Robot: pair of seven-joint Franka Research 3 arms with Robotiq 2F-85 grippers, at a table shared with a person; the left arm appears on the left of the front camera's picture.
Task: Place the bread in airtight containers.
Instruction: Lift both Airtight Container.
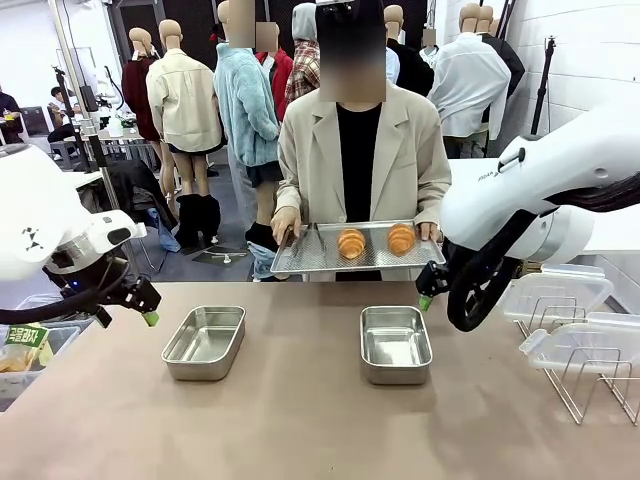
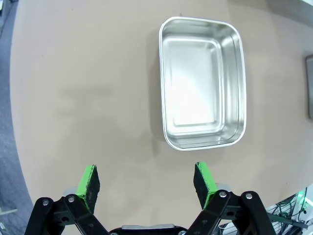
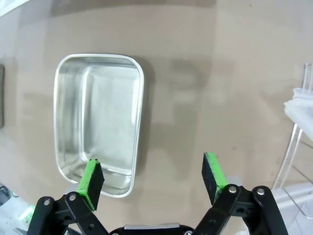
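So far, nothing placed. Left roll (image 1: 351,243) and right roll (image 1: 401,238) are seen on perforated tray (image 1: 305,262), held by person (image 1: 358,150) at far side of worktop (image 1: 300,430). Left tin (image 1: 204,343) and right tin (image 1: 395,345) are set apart on worktop, both empty. Left hand (image 1: 143,308) is poised near left tin, fingers apart, nothing held. Right hand (image 1: 428,296) is likewise spread and empty, just beyond right tin. Clear lids (image 1: 555,293) are stacked on wire rack (image 1: 590,385) at right, unfitted. Judged left: both rolls to be tinned, lids snapped on.

2 bread rolls (image 1: 351,243) (image 1: 401,238), 2 tins (image 1: 205,340) (image 1: 395,345), 1 tray (image 1: 305,252).
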